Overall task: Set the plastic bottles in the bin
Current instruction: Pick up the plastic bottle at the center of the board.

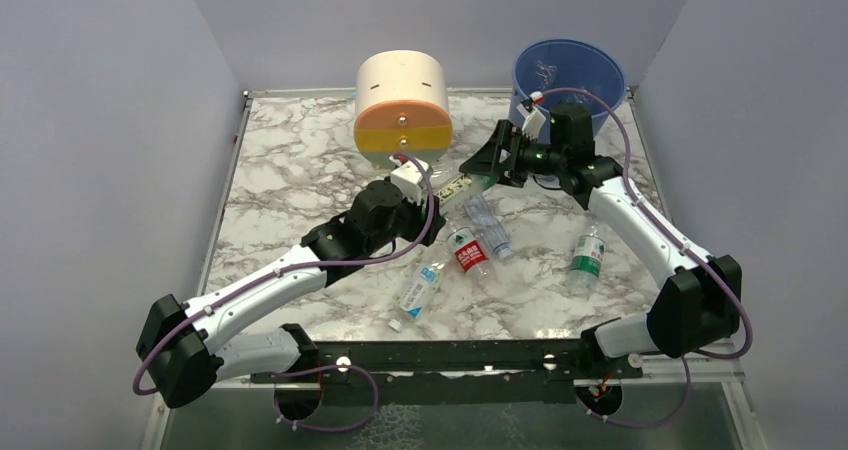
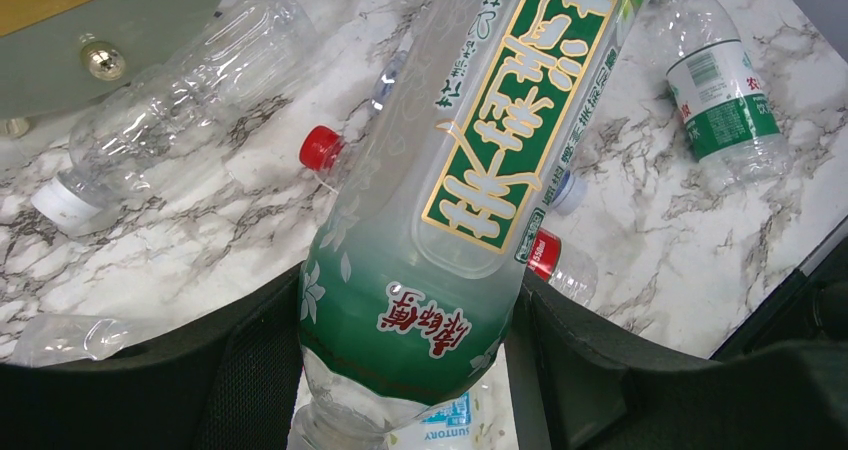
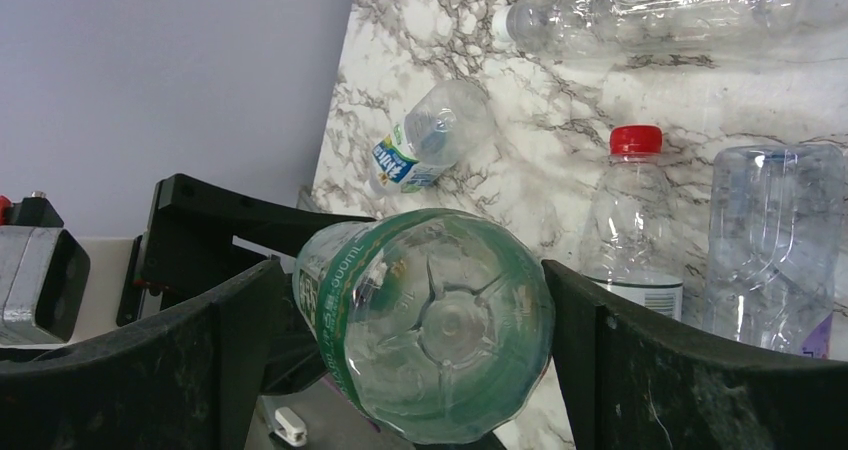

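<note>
Bottles (image 1: 487,228) lie loose on the marbled table (image 1: 290,160) between the two arms. One has a red label (image 1: 471,256), one a blue label (image 1: 420,288), and one a green label (image 1: 587,255) off toward the right arm; all are on their sides. Above them, near the middle of the table, the left hand (image 2: 412,273) is closed on a green-tinted bottle (image 2: 480,120) with a green and gold label. In the left wrist view its fingers (image 2: 235,370) press either side of the bottle at the green band of the label, holding it off the table. The bottle's far end reaches the right hand (image 3: 415,265), whose jaws stand wide with the bottle's round base (image 3: 430,325) between them. The fingers (image 3: 650,370) sit just beside the base on both sides; whether they touch it I cannot tell. The blue bin (image 1: 590,65) stands upright at the table's far right corner, behind the right hand. A cream-and-orange drawer unit (image 1: 403,100) stands to its left.
</note>
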Action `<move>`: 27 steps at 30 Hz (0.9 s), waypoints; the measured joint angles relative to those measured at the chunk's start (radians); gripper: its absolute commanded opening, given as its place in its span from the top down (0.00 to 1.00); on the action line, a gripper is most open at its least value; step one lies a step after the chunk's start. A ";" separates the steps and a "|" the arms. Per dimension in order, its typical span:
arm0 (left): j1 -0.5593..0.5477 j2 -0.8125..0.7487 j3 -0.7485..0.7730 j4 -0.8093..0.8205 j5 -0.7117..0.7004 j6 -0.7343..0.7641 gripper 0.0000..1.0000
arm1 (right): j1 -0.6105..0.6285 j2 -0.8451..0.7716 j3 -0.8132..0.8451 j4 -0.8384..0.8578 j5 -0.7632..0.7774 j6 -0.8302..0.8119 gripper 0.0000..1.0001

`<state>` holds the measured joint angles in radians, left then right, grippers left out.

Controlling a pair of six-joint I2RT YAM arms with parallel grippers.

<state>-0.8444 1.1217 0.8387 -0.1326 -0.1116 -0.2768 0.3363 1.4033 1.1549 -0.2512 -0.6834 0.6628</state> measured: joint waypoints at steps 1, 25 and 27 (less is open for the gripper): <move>0.001 0.000 0.000 0.003 -0.002 0.000 0.41 | 0.003 0.001 0.000 0.000 0.000 0.000 0.00; 0.014 -0.009 -0.024 0.042 -0.028 -0.019 0.38 | 0.031 0.011 -0.012 0.033 0.001 0.016 0.28; 0.016 -0.009 -0.028 0.048 -0.027 -0.022 0.34 | 0.031 0.013 -0.012 0.038 0.001 0.019 0.33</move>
<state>-0.8284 1.1126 0.8104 -0.0845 -0.1390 -0.2985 0.3676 1.4158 1.1431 -0.2131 -0.6827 0.6815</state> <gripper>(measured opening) 0.665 0.733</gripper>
